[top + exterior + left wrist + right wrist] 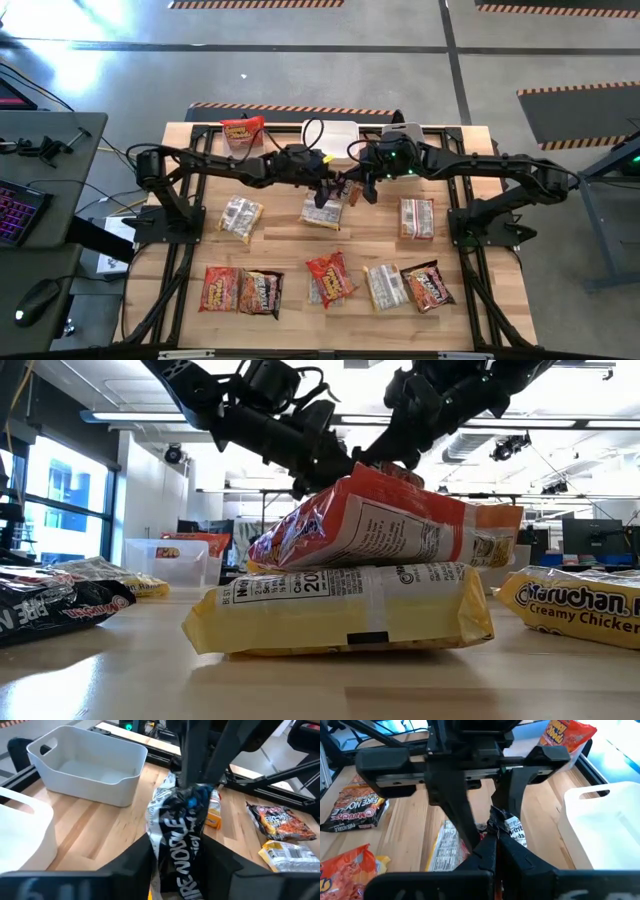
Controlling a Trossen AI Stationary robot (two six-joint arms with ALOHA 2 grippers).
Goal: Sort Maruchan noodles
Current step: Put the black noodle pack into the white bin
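Observation:
Both grippers meet over the middle of the table: my left gripper [326, 190] and my right gripper [367, 187]. Between them hangs a crumpled dark "Fire Noodle" packet [176, 832], each gripper shut on one end. In the low view an orange-red packet [385, 525] slants beneath both grippers, its lower edge resting on a yellow packet [340, 610] that lies flat on the table. Whether that orange-red face is the held packet's back, I cannot tell. My left gripper [175, 854] pinches the dark packet's near end [175, 870] between its two fingers, which lie along the packet. The packet is crumpled and stands on edge in the hold. My right gripper [496, 839] is shut on the packet's opposite end [512, 831], reaching in from the table's right; the shut fingers hide the exact spot.
A white tub [90, 765] and a second one [20, 830] stand at the far edge, and an orange packet [243, 131] sits far left. Loose packets lie at left [240, 217] and right [417, 218]. Several more line the near edge [330, 278].

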